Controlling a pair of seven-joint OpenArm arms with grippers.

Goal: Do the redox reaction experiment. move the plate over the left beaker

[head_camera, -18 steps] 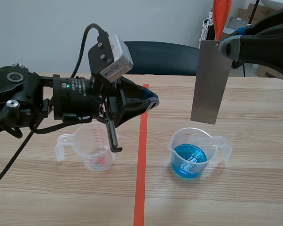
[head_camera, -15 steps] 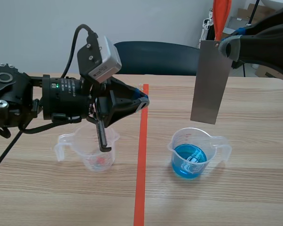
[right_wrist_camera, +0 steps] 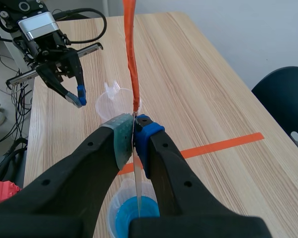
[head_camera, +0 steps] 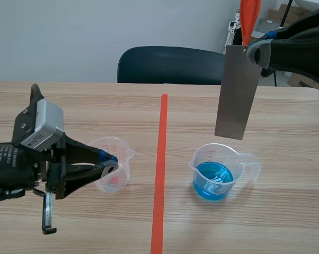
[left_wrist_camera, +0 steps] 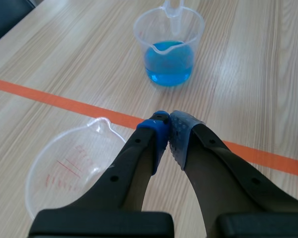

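Right gripper [right_wrist_camera: 134,122] clenches the plate [head_camera: 237,92] above the blue beaker [head_camera: 215,174]; scene view shows its face, wrist view only its edge. Left gripper [left_wrist_camera: 168,124], clenched empty, sits beside the clear beaker [left_wrist_camera: 65,168].

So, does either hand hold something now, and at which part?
The right hand grips the metal plate at its top corner. The left hand is shut, holding nothing.

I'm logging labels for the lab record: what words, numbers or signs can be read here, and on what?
Nothing reads clearly.
Red graduation marks and figures on the empty beaker: too blurred to read.
Faint red mark on the beaker of blue liquid: too small to read.
No marking shows on the metal plate.
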